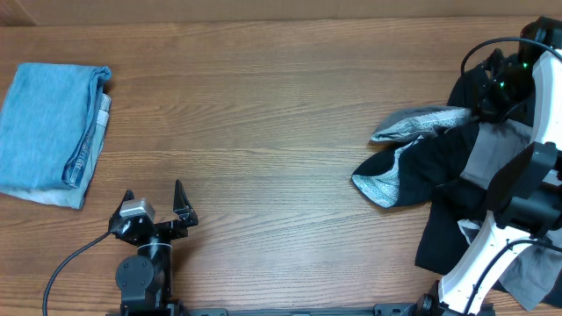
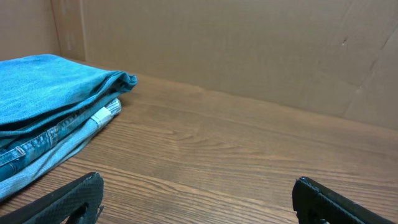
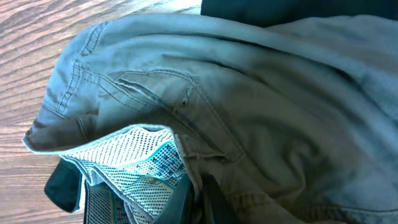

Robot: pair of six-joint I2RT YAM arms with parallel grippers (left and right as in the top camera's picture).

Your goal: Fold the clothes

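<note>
Clothes lay in two places on the wooden table [image 1: 263, 105], as the overhead view showed. A light-blue garment [image 1: 51, 132] was folded flat at the far left. At the far right, well apart from it, grey shorts [image 1: 417, 123] and a black garment [image 1: 448, 175] lay tangled in one loose heap. The left gripper [image 1: 156, 206] stood over bare wood near the front edge, its jaws spread wide and holding nothing. The right gripper [image 1: 486, 104] was at the back of the heap, but from above its black body merged with the black cloth, so its jaws could not be read.

The left wrist view showed the side of the light-blue garment [image 2: 50, 99] – stacked layers, a seam and a pale hem – with a plain brown wall [image 2: 249, 50] behind it. Both fingertips [image 2: 68, 199] sat far apart at the lower corners.

The right wrist view gave what the overhead did not: the shorts [image 3: 261, 93] filled the picture, with pocket stitching and a pale mesh lining [image 3: 134, 155] turned out below. The dark fingers [image 3: 214, 202] were pressed together against the grey cloth – whether any cloth was pinched between them I could not tell.
</note>
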